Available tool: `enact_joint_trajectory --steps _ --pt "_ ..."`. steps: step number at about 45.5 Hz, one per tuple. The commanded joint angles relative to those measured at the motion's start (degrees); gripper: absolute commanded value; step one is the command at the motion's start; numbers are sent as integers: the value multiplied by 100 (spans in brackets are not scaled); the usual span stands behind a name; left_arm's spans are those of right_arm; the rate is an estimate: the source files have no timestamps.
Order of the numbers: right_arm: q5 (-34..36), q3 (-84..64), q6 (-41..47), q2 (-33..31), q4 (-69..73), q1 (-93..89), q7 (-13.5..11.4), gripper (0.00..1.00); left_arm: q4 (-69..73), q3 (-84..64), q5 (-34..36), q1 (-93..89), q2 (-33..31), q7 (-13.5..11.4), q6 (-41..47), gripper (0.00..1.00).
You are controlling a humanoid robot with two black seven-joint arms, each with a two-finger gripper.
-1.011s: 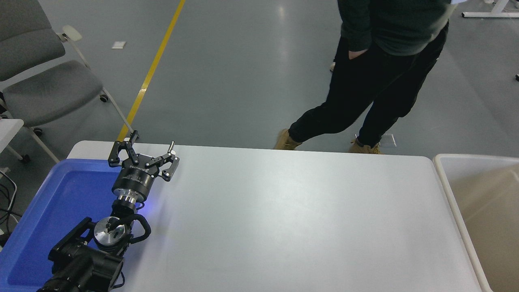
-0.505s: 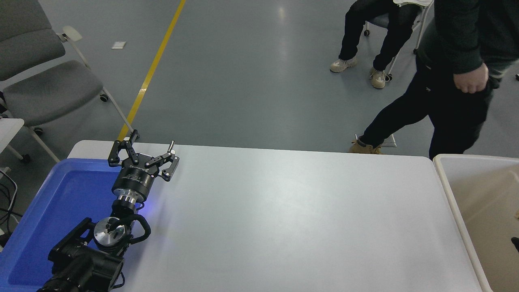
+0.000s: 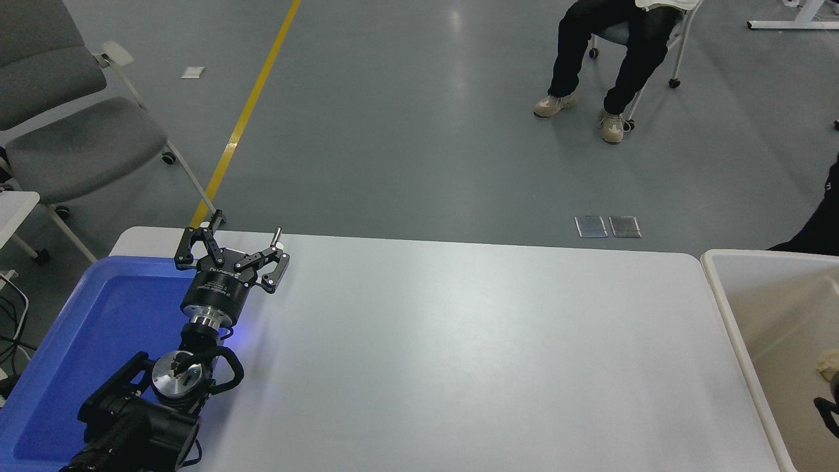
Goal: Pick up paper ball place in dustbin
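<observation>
The dustbin [image 3: 722,290], beige with a white rounded rim, stands at the table's right end. A tan crumpled paper ball [image 3: 830,364] shows at the picture's right edge, inside the dustbin's outline. Just below the ball, a small black part of my right gripper [image 3: 827,412] pokes in from the right edge over the bin. Most of that gripper is cut off, and I cannot tell whether it touches the ball. My left gripper [image 3: 248,224] is open and empty, parked at the left by the table's far left corner.
A blue shallow tray [image 3: 98,314] lies under the left arm on the white table [image 3: 459,328]. A seated person's legs [image 3: 613,52] are far back on the floor. A dark trouser leg shows behind the bin. A grey chair [image 3: 72,141] stands at the far left.
The person standing at the table's far side has walked off to the right. The paper ball and a part of my right gripper have come into view over the dustbin. The left arm has not moved.
</observation>
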Motion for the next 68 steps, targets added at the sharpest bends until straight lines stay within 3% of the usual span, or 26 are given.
enact_joint_trajectory --steps 1,22,33,40,52,68 --pt "-32 -100 48 -84 142 205 0 100 0 0 0 0 -1 0 0 99" --pt "-129 -2130 48 -883 1680 2137 -17 100 0 0 0 0 7 0 0 99" --pt "-103 -2192 5 -1156 2945 3333 -9 100 0 0 0 0 -1 0 0 99" --pt "-15 -1017 13 -1042 3710 3466 -9 100 0 0 0 0 -1 0 0 99" --pt "3 1586 75 -208 3904 2641 35 100 0 0 0 0 7 0 0 99" --pt "829 2581 470 487 3895 1770 105 100 0 9 0 0 -1 0 0 99"
